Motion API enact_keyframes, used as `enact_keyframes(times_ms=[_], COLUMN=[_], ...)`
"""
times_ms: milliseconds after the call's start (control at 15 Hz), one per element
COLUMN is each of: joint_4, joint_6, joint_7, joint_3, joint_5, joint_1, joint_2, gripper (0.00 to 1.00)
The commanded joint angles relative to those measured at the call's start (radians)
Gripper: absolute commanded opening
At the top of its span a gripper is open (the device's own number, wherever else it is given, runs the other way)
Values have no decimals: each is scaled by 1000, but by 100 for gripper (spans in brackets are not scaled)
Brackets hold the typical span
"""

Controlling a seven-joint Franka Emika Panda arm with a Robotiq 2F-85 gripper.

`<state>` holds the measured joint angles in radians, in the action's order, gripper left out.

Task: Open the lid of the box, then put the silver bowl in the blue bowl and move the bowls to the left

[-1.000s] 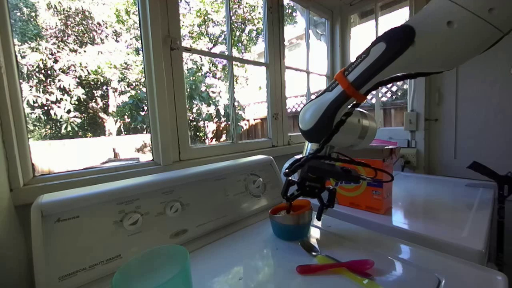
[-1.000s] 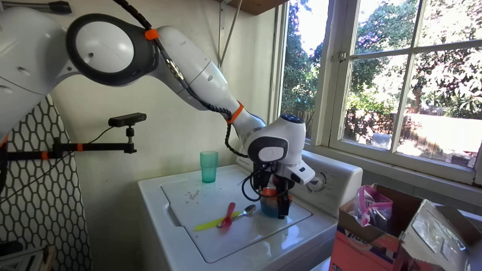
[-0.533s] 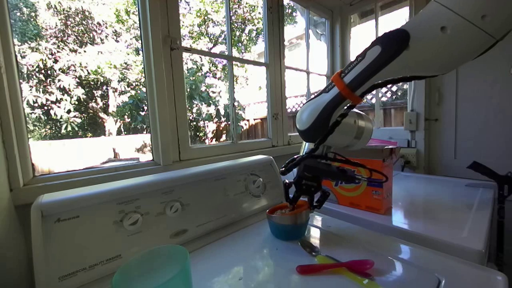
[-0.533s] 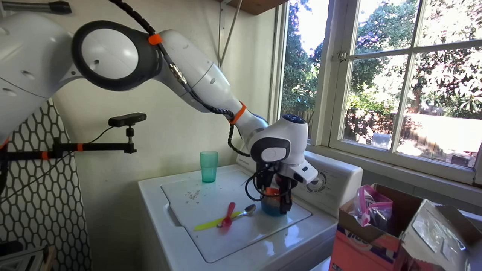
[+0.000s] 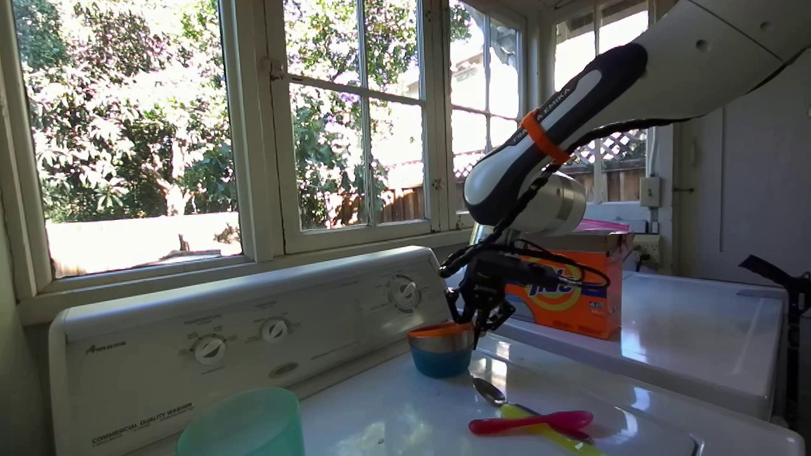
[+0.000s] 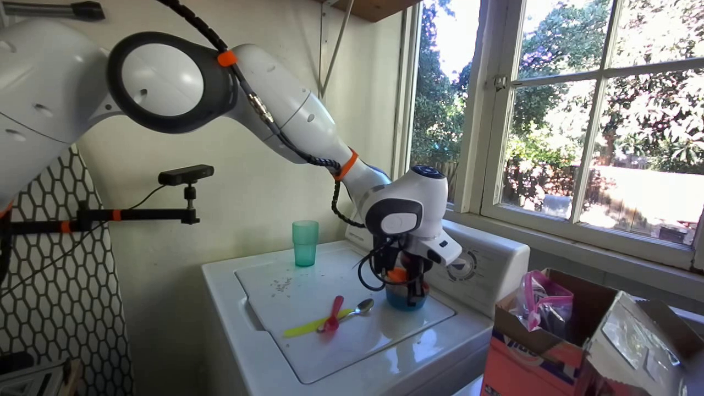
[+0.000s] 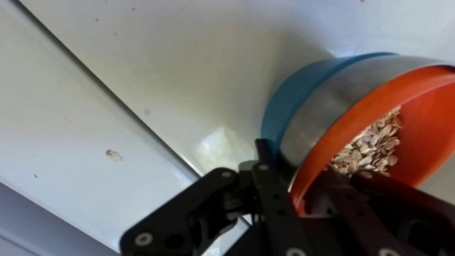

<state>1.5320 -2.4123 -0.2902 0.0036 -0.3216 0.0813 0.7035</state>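
The washer (image 6: pixel 330 357) is the stage here, its flat top holding the bowls and the utensils. The box (image 6: pixel 528 363) stands beside it on another white appliance (image 5: pixel 684 316), which I guess keeps its bulk out of the way. Its lid (image 6: pixel 627 346) is folded back and hanging outward, so the mouth gapes and a pink-edged bag (image 6: pixel 550 300) pokes out. I'd call that step done.

Now the claw (image 7: pixel 295 156): it's clamped on the wall of the silver bowl (image 7: pixel 323 112), one finger (image 7: pixel 265 156) outside the rim, the other inside. Makes sense imo, a thin wall is probably an easier grab than the full width. The silver bowl sits nested in the blue bowl (image 7: pixel 284 101), steel band and orange rim showing above the blue, so that step looks done too. Only the move left seems to remain. Can't tell if the pinch catches both walls, or whether the base touches the washer. If only the inner bowl is held, the blue one could drop off when lifted.

The pink spoon (image 6: pixel 332 319) lies across the metal spoon (image 6: pixel 363 307), near the bowls. Smallest: oat-looking flakes (image 7: pixel 373 142) in the silver bowl, so I'd carry it level.
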Motion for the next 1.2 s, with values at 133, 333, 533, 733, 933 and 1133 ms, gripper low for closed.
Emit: enact_keyframes(times_ms=[133,333,533,733,933,1133], joint_4=[-29,-62,-112,-172,-243,-318], joint_6=[71,78,51,46,84,131], joint_7=[-30,-4,58,150,257,329], joint_3=[-39,-37,-6,45,104,144], joint_5=[133,210,229,198,166,149], joint_1=[-106,-149,-159,-140,-115,-107], joint_2=[-21,-13,12,41,82,137], gripper=[4,4,4,4,4,4])
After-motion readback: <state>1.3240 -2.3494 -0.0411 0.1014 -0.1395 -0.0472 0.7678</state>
